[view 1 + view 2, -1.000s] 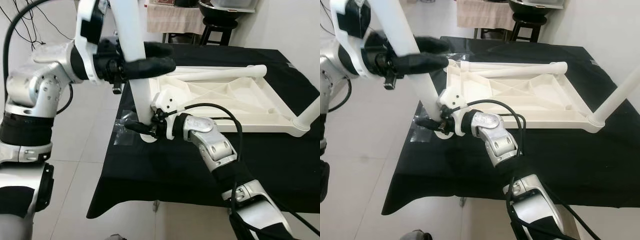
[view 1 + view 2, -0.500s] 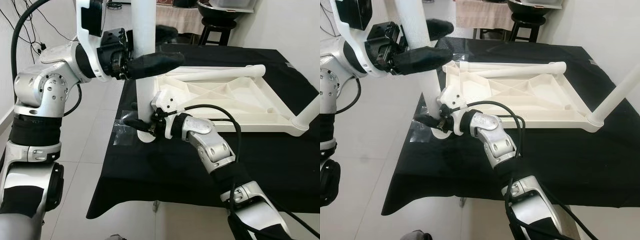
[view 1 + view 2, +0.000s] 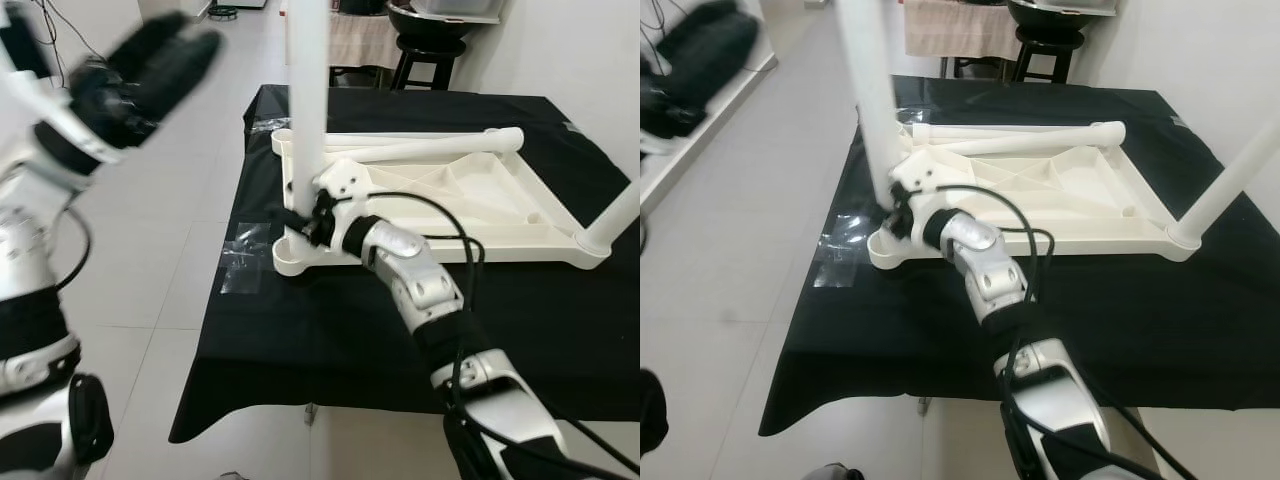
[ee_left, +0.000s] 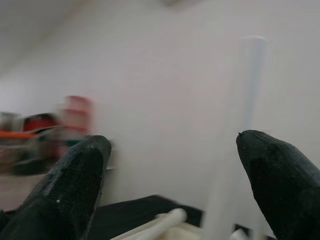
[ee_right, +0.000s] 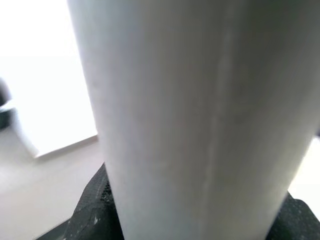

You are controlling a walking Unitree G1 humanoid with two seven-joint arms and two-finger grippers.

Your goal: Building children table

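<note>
Tiled room, black-draped table [image 3: 330, 340]. Inverted white tabletop [image 3: 450, 205] on it. Upright leg [image 3: 306, 110] above near-left socket, right tool [image 3: 300, 222] pinching base. Left tool [image 3: 150, 60] spread, clear. Near-right leg [image 3: 615, 215] fitted; spare leg [image 3: 440, 147] lies loose on tabletop, judged unfitted.

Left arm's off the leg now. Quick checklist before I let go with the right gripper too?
1. White plastic table leg stands upright in the near-left corner socket of the upturned white tabletop: not ok.
2. Leg pushed fully home in the socket: cannot tell.
3. Right gripper closed on the leg's lower end: ok.
4. Left gripper open and well off to the left of the leg: ok.
5. Near-right leg standing in its corner: ok.
6. Loose white leg lying across the tabletop's far side, apart from the right arm: ok.
</note>
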